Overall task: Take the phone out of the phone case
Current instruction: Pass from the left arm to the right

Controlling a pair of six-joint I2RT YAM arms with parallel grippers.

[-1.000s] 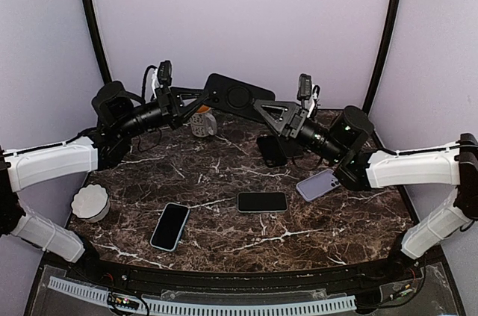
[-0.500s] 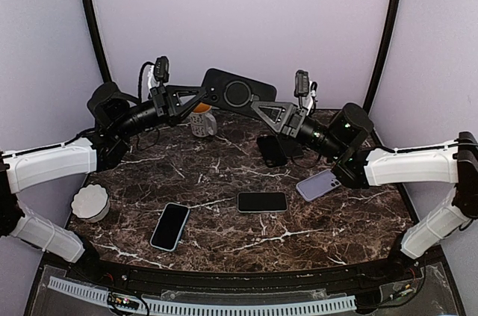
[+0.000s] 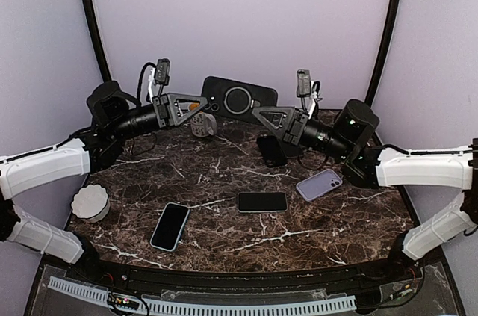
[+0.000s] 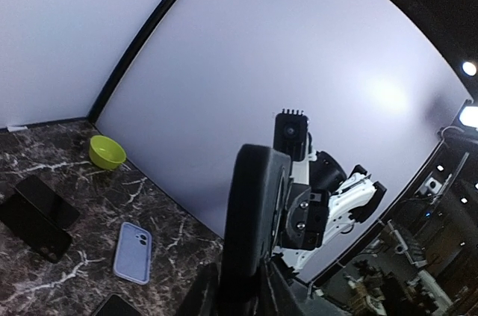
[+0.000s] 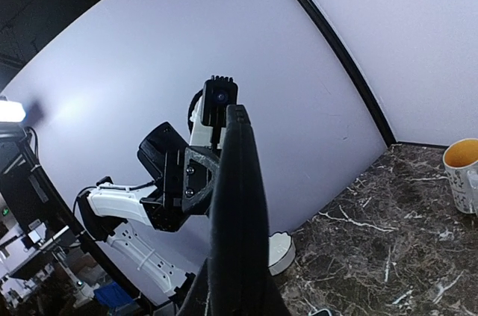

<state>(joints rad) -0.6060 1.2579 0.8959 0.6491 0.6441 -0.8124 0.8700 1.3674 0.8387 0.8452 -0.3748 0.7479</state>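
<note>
Raised over the table [image 3: 224, 170] at 12 o'clock, the black phone case [image 3: 239, 97] is being let go by the left gripper [image 3: 206, 104] at 9 o'clock and clamped by the right gripper [image 3: 257, 112] at 4 o'clock.

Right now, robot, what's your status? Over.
Left gripper opening and right gripper shut on the phone case, held up over the table. Only its back shows; phone unseen. Mug underneath.
</note>
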